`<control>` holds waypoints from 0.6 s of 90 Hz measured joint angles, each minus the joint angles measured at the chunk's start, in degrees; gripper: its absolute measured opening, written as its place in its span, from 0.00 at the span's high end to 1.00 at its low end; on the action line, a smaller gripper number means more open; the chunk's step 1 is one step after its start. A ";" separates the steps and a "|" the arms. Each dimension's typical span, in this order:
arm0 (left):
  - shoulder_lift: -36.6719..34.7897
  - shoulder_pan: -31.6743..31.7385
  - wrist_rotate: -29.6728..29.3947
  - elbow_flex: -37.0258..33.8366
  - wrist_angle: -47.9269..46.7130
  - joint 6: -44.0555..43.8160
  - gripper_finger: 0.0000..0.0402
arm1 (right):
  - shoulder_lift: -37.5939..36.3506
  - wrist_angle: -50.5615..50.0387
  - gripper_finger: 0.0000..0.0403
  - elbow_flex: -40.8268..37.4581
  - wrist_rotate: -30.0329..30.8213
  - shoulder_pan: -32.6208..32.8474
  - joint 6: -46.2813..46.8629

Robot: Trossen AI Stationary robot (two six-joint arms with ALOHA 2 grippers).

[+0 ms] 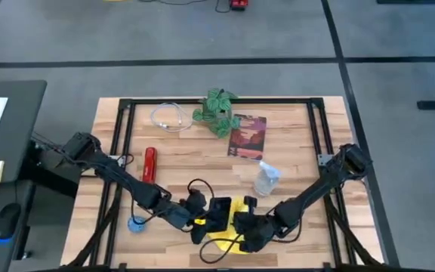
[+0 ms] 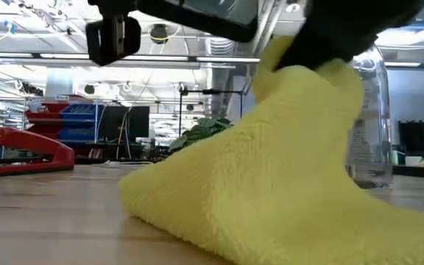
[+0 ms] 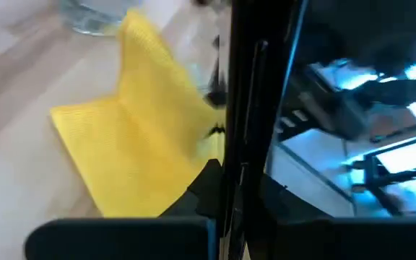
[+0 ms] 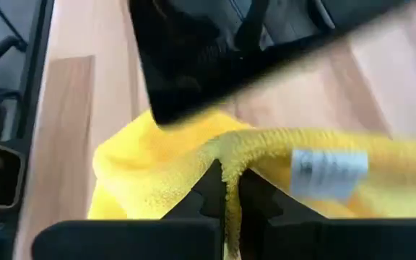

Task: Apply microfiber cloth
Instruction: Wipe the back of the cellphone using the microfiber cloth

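- The microfiber cloth (image 1: 231, 227) lies at the near edge of the table (image 1: 293, 151), between the two arms, one part flat on the wood and one part lifted into a peak.
- The right gripper (image 4: 231, 189) has its fingers pressed together on a raised fold of the cloth, next to the white sewn label (image 4: 328, 172); the fabric runs up between the fingertips.
- The left gripper (image 3: 226, 189) is closed on a thin dark slab, apparently the smartphone (image 3: 255, 94), held on edge just beside the cloth.
- Judged step: bringing cloth and phone together for wiping. To do it well, the pinch should stay near the fold's edge so a broad free flap remains to cover the glass.
- The phone is best held steady while the cloth moves; both arms are crowded together, so motions should be short.
- The spray bottle (image 1: 266, 178) stands just behind the cloth and could be knocked; the stapler (image 1: 149, 163) sits well apart.
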 joint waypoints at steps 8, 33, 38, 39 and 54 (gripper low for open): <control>0.18 0.18 -0.28 -0.15 -0.96 0.22 0.98 | -0.05 -4.25 1.00 0.10 -0.53 1.17 4.97; 0.20 0.28 -0.47 -0.20 -0.66 0.15 0.98 | 0.17 -10.16 0.82 0.08 -3.92 6.59 17.28; 0.20 0.33 -0.54 -0.20 -0.73 0.11 0.98 | 0.17 -10.50 0.74 0.08 -4.74 8.20 19.10; 0.20 0.33 -0.55 -0.20 -0.74 0.11 0.98 | 0.17 -10.68 0.72 0.08 -4.88 8.54 19.29; 0.23 0.33 -0.67 -0.24 -0.65 0.02 0.98 | -1.56 -13.38 0.48 0.08 -7.11 12.19 20.21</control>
